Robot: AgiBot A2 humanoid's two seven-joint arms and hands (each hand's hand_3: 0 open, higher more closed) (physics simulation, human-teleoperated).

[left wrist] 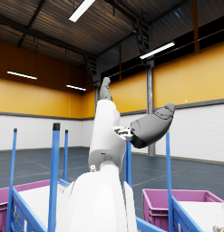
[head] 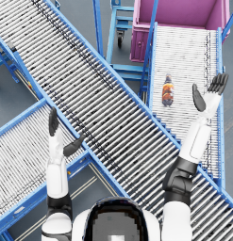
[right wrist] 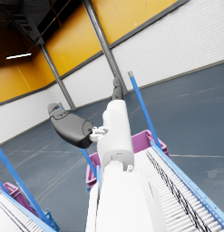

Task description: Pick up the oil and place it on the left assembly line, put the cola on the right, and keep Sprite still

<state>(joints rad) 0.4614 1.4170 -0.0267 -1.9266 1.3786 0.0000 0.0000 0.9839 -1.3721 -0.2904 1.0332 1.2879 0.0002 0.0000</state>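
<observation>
A small bottle (head: pixel 168 91) with a dark body, an orange-red label and a pale cap lies on the right roller line (head: pixel 203 52); whether it is the cola I cannot tell. My right hand (head: pixel 210 94) is raised to the right of the bottle, fingers spread, holding nothing; the right wrist view shows the same hand (right wrist: pixel 86 124) empty. My left hand (head: pixel 59 134) hovers over the blue rail beside the left roller line (head: pixel 19 150), fingers apart and empty, as the left wrist view also shows the hand (left wrist: pixel 140 122). No oil or Sprite shows.
A wide roller conveyor (head: pixel 89 84) runs diagonally between the two side lines, with blue frame rails. A purple bin (head: pixel 179 14) stands at the far end of the right line. The left wrist view shows purple bins (left wrist: pixel 186 204) below.
</observation>
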